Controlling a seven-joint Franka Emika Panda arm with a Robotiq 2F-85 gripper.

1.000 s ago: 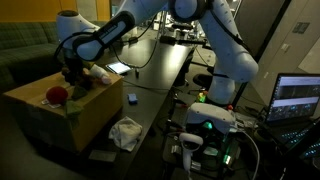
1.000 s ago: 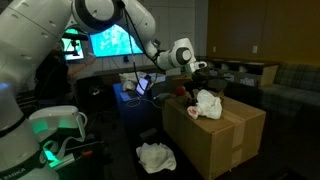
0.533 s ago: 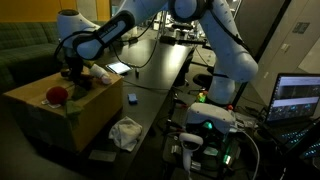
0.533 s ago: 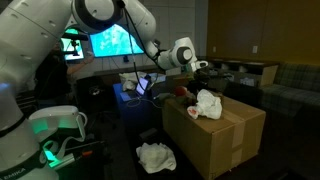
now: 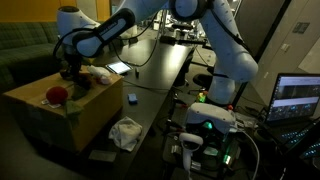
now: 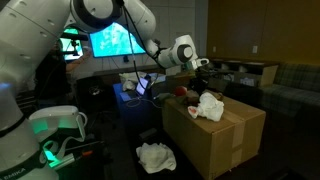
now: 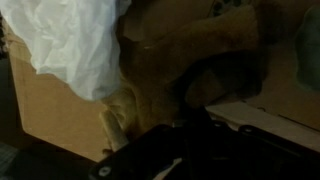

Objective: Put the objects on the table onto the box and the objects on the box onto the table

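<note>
Wrist view, nearest first: the gripper [image 7: 183, 128] enters from the bottom edge with its jaws drawn together; directly ahead and touching lies a tan soft object [image 7: 190, 60], its length running across the view, though whether it is clamped cannot be told. Beyond it to one side is a white cloth [image 7: 70, 40], both on the box [image 7: 45, 110]. In an exterior view, a crumpled white rag [image 5: 126, 132] lies on the dark surface at the foot of the box [image 5: 40, 125]. A red object [image 5: 57, 96] sits on the box top near the gripper [image 5: 70, 72], with the table [image 5: 160, 80] stretching behind. Judged next: a straight lift, then a carry towards the table. Compared with a second ago, the jaws have gone from wide to closed; the arm has barely moved
</note>
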